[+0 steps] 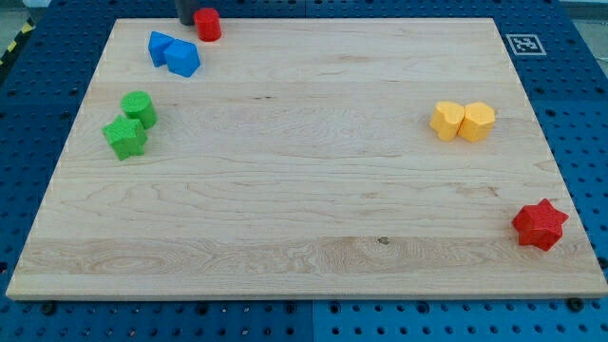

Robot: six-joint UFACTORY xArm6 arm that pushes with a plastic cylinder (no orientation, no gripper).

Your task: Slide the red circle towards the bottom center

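The red circle [208, 25] stands at the board's top edge, left of the middle. My tip [186, 22] is right against its left side, at the view's top edge; only the rod's lower end shows. Two blue blocks [174, 53] lie just below and to the left of them.
A green circle [140, 108] and a green star [124, 137] sit near the left edge. A yellow heart [446, 121] and a yellow hexagon [477, 122] touch each other at the right. A red star [540, 225] lies at the bottom right corner of the wooden board [304, 171].
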